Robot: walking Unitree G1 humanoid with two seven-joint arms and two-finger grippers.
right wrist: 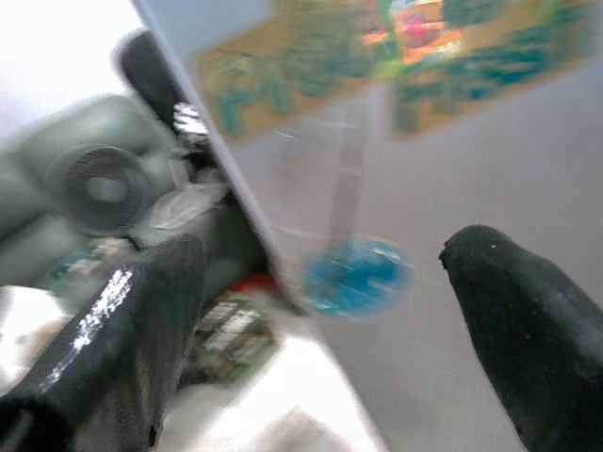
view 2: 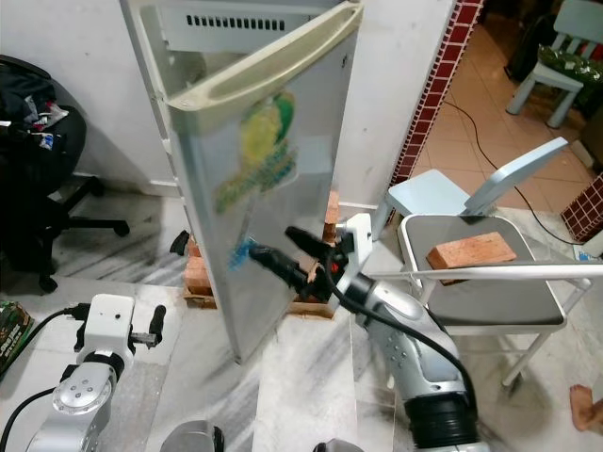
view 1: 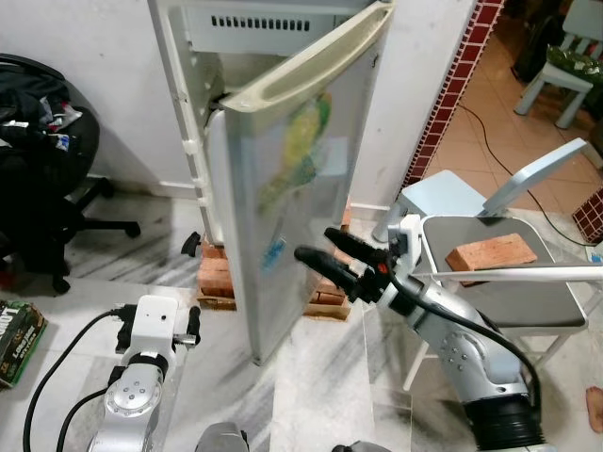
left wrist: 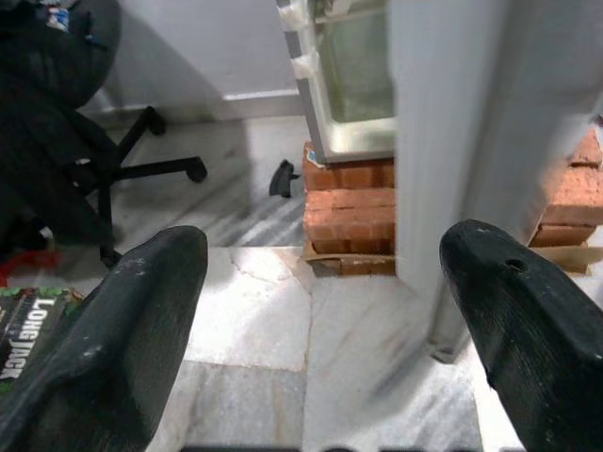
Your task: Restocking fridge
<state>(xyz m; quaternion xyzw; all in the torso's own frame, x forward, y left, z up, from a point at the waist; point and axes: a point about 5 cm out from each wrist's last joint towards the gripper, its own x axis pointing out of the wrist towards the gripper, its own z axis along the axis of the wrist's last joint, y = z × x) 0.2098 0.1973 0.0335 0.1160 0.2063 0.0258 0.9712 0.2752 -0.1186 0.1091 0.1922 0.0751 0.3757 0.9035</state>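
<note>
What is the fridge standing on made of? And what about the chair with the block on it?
The fridge stands on red bricks, likely fired clay: rough, matte, with pale mortar-like lines. The chair looks like a grey, smooth seat on thin shiny tubes, probably painted metal. The block on it looks like another brick.

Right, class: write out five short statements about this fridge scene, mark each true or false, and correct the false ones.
1. The fridge door is open. True.
2. The fridge stands on bricks. True.
3. The right gripper is shut on a bottle. False: its fingers are open and empty, close to the door's face.
4. A brick lies on the grey chair. True.
5. The left gripper holds the door's edge. False: it is open, apart from the door.
</note>
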